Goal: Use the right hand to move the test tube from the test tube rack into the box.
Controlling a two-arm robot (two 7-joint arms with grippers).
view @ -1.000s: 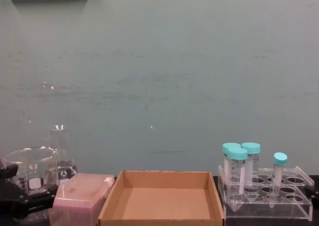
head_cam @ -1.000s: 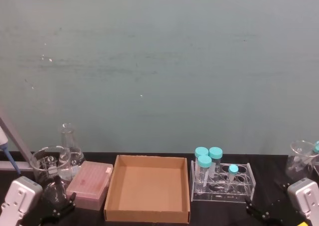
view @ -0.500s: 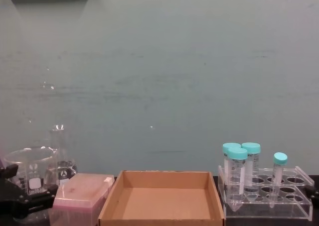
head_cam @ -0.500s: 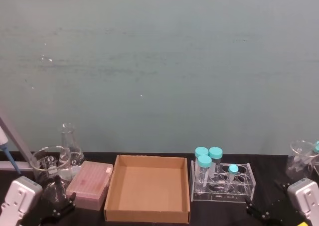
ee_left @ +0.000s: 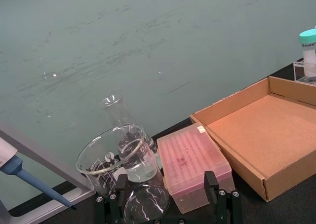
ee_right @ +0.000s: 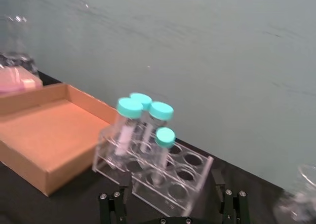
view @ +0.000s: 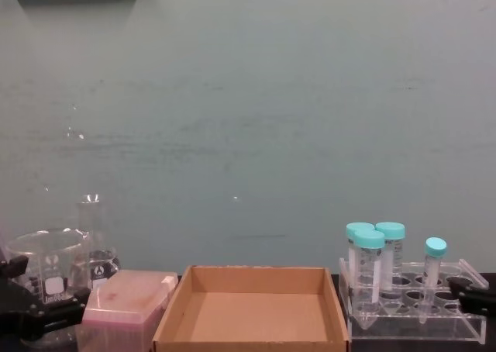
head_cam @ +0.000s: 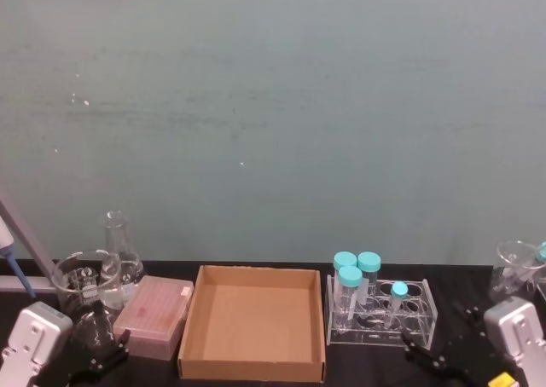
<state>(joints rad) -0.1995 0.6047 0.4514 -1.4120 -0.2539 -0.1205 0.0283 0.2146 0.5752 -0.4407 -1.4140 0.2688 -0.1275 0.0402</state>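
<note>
The tube [head_cam: 397, 303] is shown upright in the rack [head_cam: 421, 317]. The right hand [ee_right: 173, 208], spread wide and empty, is held just short of the rack; the tube is best gripped below its cap and drawn straight up. The box [head_cam: 252, 322] lies beside the rack; the left hand [ee_left: 165, 207] is parked well apart.

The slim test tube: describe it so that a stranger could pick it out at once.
Right of the brown cardboard box stands a clear rack. The test tube stands upright in it, right of three wider tubes. It is the thinnest, with the smallest teal cap.
</note>
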